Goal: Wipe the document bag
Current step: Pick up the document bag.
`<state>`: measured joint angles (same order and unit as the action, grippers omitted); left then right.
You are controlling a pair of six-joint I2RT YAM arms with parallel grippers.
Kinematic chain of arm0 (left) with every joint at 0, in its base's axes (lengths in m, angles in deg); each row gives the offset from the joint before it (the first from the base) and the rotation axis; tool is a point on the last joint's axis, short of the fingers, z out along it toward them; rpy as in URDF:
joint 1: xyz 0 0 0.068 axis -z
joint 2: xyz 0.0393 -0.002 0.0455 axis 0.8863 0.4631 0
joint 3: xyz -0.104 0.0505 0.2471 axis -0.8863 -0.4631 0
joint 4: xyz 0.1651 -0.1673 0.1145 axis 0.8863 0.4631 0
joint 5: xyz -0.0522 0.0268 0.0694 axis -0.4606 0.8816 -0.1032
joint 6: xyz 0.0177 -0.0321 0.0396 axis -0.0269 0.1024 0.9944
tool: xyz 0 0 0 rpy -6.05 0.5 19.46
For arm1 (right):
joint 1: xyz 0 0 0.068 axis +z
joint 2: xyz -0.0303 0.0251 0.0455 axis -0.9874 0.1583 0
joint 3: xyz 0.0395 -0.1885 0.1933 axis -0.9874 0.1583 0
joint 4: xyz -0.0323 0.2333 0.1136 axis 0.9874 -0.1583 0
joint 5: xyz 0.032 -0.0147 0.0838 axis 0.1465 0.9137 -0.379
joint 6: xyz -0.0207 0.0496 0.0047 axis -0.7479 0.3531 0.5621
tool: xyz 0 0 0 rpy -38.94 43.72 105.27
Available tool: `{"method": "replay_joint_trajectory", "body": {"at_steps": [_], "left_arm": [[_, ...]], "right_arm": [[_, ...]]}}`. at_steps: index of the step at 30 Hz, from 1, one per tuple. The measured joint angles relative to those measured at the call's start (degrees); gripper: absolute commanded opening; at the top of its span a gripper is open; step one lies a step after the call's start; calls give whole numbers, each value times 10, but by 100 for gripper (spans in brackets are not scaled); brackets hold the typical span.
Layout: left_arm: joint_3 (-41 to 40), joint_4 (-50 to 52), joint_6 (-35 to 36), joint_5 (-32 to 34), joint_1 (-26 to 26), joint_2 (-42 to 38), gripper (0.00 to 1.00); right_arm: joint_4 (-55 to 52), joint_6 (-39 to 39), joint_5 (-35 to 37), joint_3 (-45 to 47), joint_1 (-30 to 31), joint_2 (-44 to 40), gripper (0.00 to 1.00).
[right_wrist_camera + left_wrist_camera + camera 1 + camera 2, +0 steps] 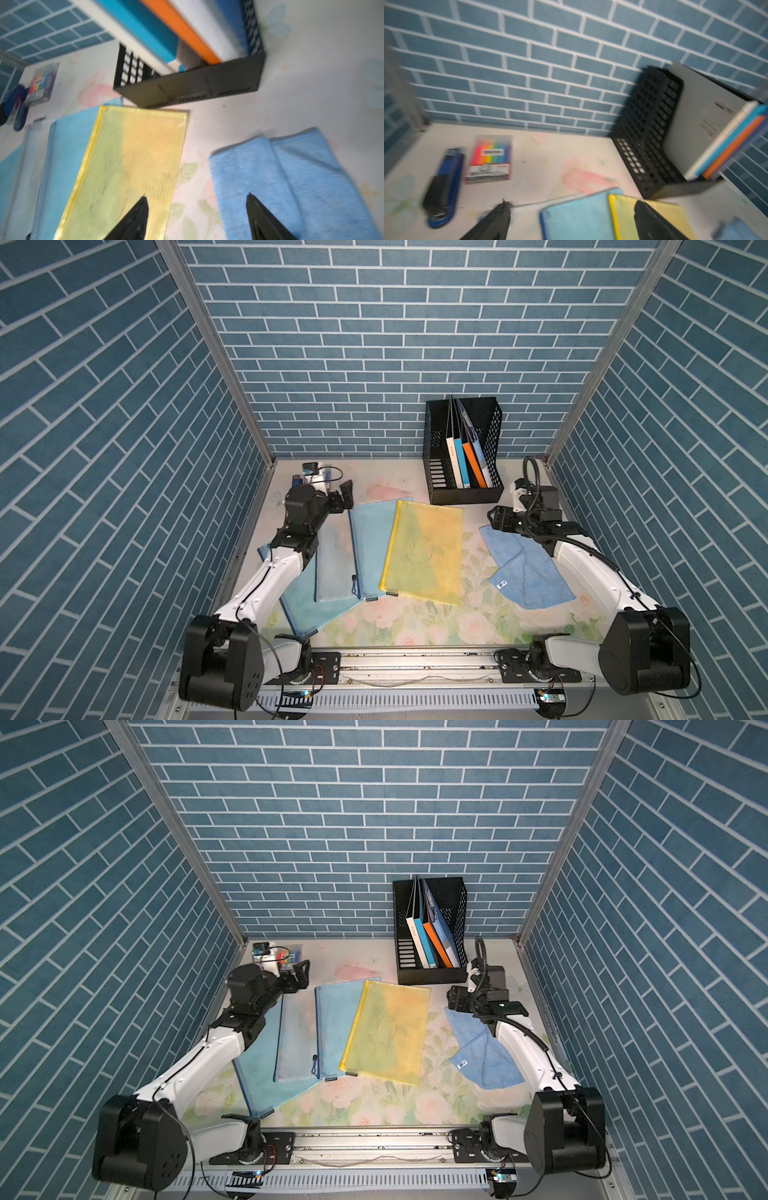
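Yellow mesh document bag [424, 551]: lies flat near the middle of the floral table [415, 628], just in front of the black file rack [434, 448], one long edge overlapping a blue mesh bag [370, 547]. Toward the left arm: a pale clear bag [336, 572] and a teal bag [320, 610], fanned and overlapping, partly under that arm. Blue cloth [523, 568]: folded, flat on the table beside the yellow bag, apart from it, partly under the right arm. Right gripper [196, 196]: hangs above the strip of table between yellow bag and cloth, fingers apart, nothing between them; in the right wrist view, one fingertip shows against the bag, one against the cloth. Left gripper [570, 203]: spread wide, holds nothing, sits over the far ends of the blue bags. Beyond it, near the back corner: blue stapler [444, 187] and pack of coloured markers [490, 158], side by side. Left wrist view blurred.
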<state>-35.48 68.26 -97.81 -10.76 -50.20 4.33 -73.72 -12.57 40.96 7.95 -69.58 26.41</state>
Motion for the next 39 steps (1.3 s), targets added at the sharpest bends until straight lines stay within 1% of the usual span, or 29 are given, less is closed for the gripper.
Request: {"method": "replay_joint_trajectory", "body": {"at_steps": [3, 6, 11, 17, 20, 23, 29, 30, 35, 39], "left_arm": [[34, 29, -21, -45, 46, 75, 90], [52, 47, -40, -79, 74, 146, 87], [69, 80, -61, -99, 95, 239, 87], [105, 102, -70, -118, 106, 303, 86], [130, 110, -71, -120, 117, 330, 87], [137, 111, -73, -126, 122, 347, 87], [135, 103, -82, -159, 124, 352, 88], [133, 98, -82, -168, 125, 354, 88], [111, 53, -95, -212, 129, 355, 87], [93, 19, -109, -235, 129, 355, 84]], "right_arm": [[-16, 20, -2, 0, 48, 21, 73], [-28, 34, -1, 0, 77, 45, 71], [-33, 57, -3, -3, 117, 101, 65], [-28, 72, -5, -9, 160, 146, 65], [-28, 74, -6, -10, 171, 164, 63], [-27, 78, -8, -20, 173, 191, 62], [-16, 91, -22, -28, 173, 238, 56], [-13, 94, -27, -30, 173, 243, 55], [1, 104, -43, -40, 174, 257, 54], [6, 104, -48, -40, 174, 259, 54]]}}
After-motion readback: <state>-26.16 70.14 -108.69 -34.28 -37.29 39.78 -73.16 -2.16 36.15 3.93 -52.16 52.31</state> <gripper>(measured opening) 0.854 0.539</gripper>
